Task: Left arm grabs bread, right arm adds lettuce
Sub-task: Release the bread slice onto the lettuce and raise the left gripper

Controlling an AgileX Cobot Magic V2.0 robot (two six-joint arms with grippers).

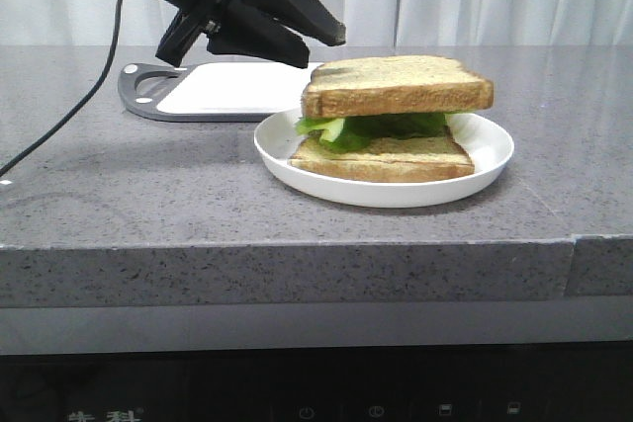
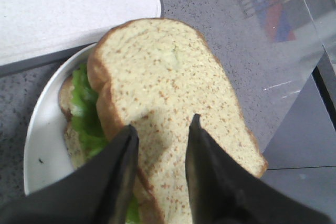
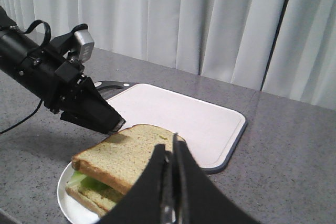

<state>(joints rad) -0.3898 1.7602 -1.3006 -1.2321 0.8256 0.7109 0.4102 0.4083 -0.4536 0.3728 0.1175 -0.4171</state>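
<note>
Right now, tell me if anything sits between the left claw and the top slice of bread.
Nothing visible does. The left claw hangs open just above the top slice of bread, with only air between them. That slice already lies on the lettuce on the plate.

Two bread slices (image 1: 396, 86) — one lettuce leaf (image 1: 381, 127) — one plate (image 1: 475, 170)

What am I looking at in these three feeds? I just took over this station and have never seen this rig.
Two black robot arms work over a grey counter. The front view faces the table; the other two come from cameras on each wrist. On a white plate sits a sandwich: the bread on top, lettuce under it, another slice beneath. A white cutting board lies behind. The left gripper is open just above the bread, holding nothing. The right gripper is shut and empty.
</note>
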